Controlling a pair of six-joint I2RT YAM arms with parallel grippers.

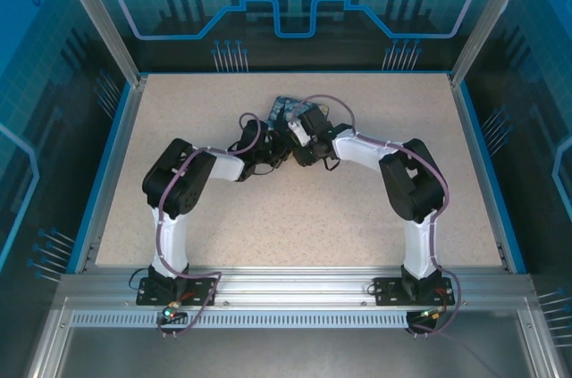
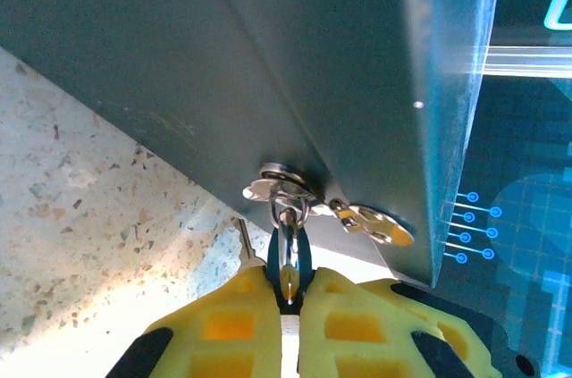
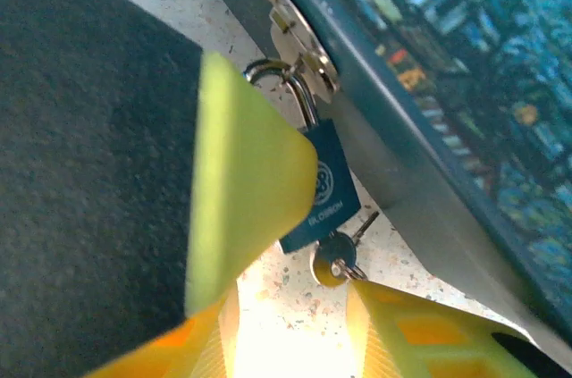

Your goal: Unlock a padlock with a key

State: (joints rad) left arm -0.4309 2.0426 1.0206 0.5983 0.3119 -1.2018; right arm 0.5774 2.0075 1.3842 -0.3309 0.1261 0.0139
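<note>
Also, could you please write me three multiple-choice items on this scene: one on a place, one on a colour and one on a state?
1. Where does the padlock hang?
A. It lies loose, far from the tin
B. On top of the tin's lid
C. From the tin's hasp

2. What colour is the padlock's body?
A. Blue
B. Red
C. Yellow

3. How is the left gripper?
A. Wide open
B. Shut on the padlock
C. Clamped on the tin's lid

Answers:
1 C: the right wrist view shows the shackle of the padlock threaded through the hasp on the tin.
2 A: its body shows blue under the silvery shackle.
3 B: in the left wrist view, the yellow fingers of the left gripper press on either side of the padlock's body.
</note>
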